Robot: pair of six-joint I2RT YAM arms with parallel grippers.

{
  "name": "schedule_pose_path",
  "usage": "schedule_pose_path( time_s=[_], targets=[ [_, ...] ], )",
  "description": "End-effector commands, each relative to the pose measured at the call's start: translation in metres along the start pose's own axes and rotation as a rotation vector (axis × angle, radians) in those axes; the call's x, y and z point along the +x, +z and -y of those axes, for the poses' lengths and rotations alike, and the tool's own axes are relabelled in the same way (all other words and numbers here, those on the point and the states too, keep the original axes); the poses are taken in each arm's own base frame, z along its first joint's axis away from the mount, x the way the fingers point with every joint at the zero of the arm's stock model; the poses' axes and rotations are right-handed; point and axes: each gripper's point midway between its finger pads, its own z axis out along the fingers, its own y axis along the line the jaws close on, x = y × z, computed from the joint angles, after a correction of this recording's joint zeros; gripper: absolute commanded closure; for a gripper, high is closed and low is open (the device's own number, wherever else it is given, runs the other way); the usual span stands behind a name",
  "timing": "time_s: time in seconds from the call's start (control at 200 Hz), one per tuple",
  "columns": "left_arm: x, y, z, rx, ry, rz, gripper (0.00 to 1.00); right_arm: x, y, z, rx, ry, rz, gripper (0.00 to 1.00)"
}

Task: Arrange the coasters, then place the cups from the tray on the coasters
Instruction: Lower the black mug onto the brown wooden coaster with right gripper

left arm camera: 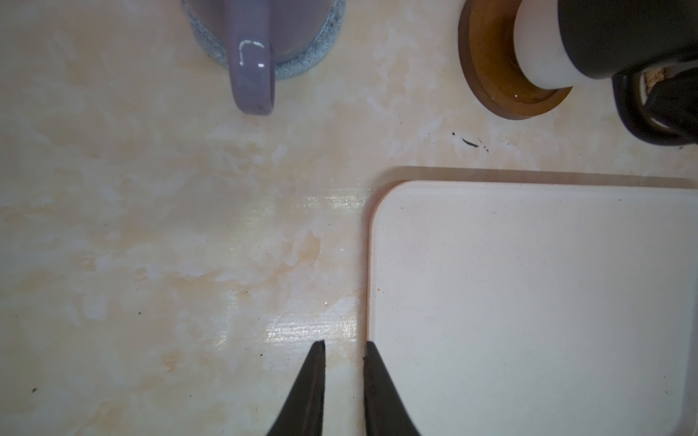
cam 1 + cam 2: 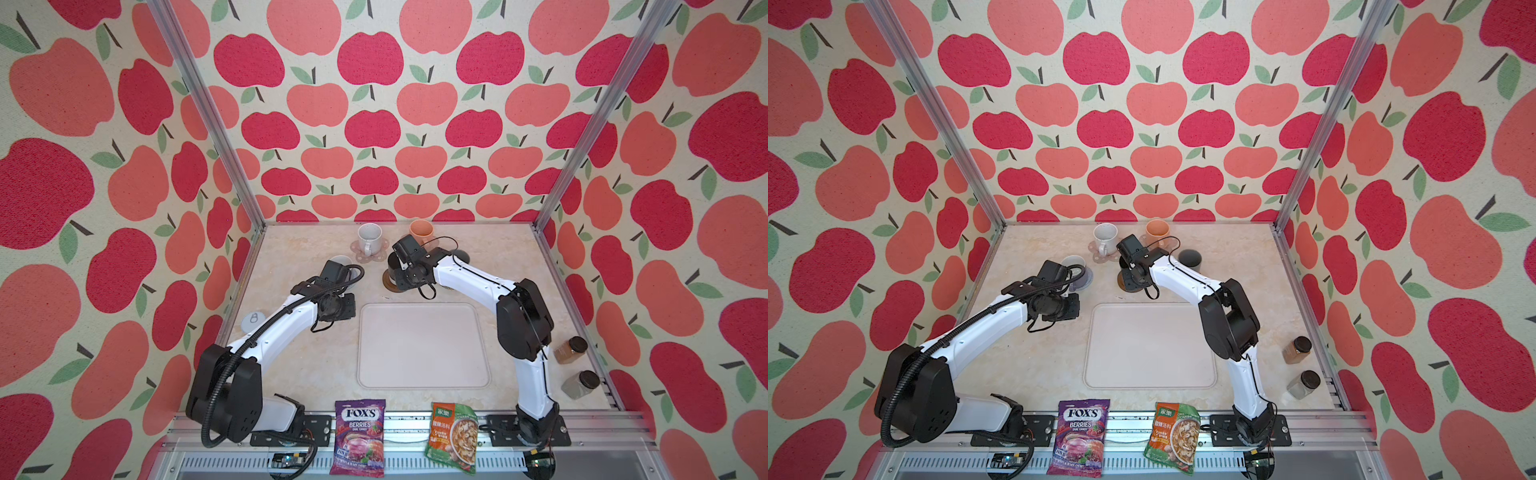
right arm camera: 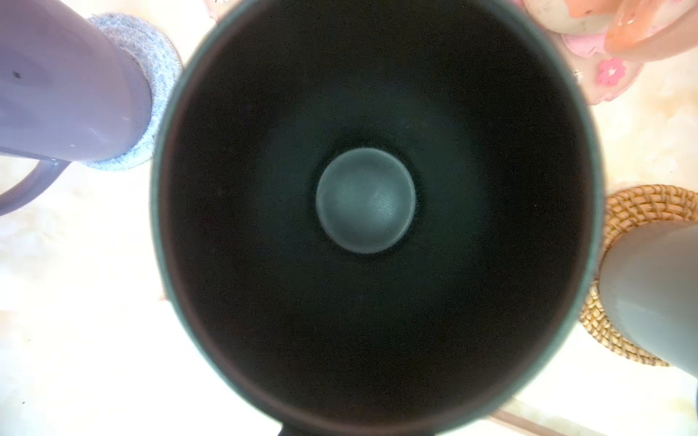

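Black cup (image 3: 366, 200) is in the right gripper (image 1: 670, 100), jaws clamped on its handle. The cup's pale foot is over the brown coaster (image 1: 487, 75); can't tell if it touches or sits just above. The right wrist view looks straight down the cup and shows only dark walls and a matte floor inside it.

Left gripper (image 1: 344, 345): fingers closed to a slit and gripping nothing. It hovers over the table (image 1: 151, 226) just beside the tray (image 2: 419, 345), at the tray's left edge near its far corner.

Tray is a flat pale surface with only specks on it (left wrist view). The other four cups are beyond its far edge, one per coaster:
- white cup (image 2: 370, 237) on a pink coaster (image 2: 378, 257), handle toward the front, pale inside
- peach cup (image 2: 422, 232) on the second pink coaster (image 3: 610, 71), close to the back wall
- lavender cup (image 1: 251, 68) on the grey coaster (image 1: 313, 53), white inside in a top view
- grey cup (image 2: 1190, 259) on the rattan coaster (image 3: 642, 211), dark inside, half hidden by the right arm

Two jars stand at the table's right edge with dark lids on. The brown-fill jar (image 2: 571, 351) is farther back and the grey-fill jar (image 2: 579, 384) is nearer the front.

Candy bag (image 2: 359, 436) and soup packet (image 2: 453, 436) lie on the front rail.
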Motion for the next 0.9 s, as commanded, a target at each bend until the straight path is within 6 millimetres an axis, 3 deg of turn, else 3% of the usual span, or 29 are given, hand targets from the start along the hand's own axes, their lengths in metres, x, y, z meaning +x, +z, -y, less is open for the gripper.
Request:
schedule_pose_path(
  time_s=[0.0, 0.895],
  targets=[
    [0.0000, 0.0046, -0.0005, 0.003, 0.009, -0.013, 0.79, -0.0252, -0.0091, -0.0031, -0.013, 0.038, 0.071, 1.00],
    [0.0030, 0.0098, 0.0000, 0.017, 0.002, -0.034, 0.79, -0.0267, -0.0001, -0.0036, -0.010, 0.044, 0.060, 1.00]
  ],
)
